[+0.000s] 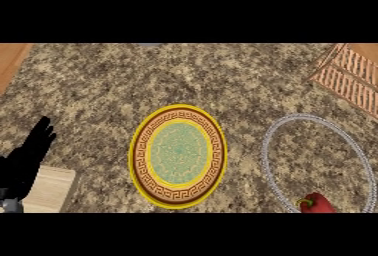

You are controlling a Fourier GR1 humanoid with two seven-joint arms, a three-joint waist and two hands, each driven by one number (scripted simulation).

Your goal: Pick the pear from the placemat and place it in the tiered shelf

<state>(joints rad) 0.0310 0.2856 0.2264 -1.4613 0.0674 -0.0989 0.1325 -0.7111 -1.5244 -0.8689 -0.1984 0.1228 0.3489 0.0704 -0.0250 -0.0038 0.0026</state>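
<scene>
The round placemat [177,156] lies at the middle of the counter, with a yellow rim, a brown key-pattern band and a green centre. Nothing rests on it, and no pear shows anywhere in the head view. My left hand [29,155] stands at the left edge, fingers straight and pointing up, holding nothing, well to the left of the placemat. My right hand is out of sight. A silver wire ring [269,150] lies right of the placemat. I cannot tell whether it belongs to the tiered shelf.
A red pepper [316,204] sits inside the wire ring at its near edge. An orange slatted rack [347,75] fills the far right corner. A pale wooden block [50,189] lies by my left hand. Wood shows beyond the stone counter at the far left [11,57].
</scene>
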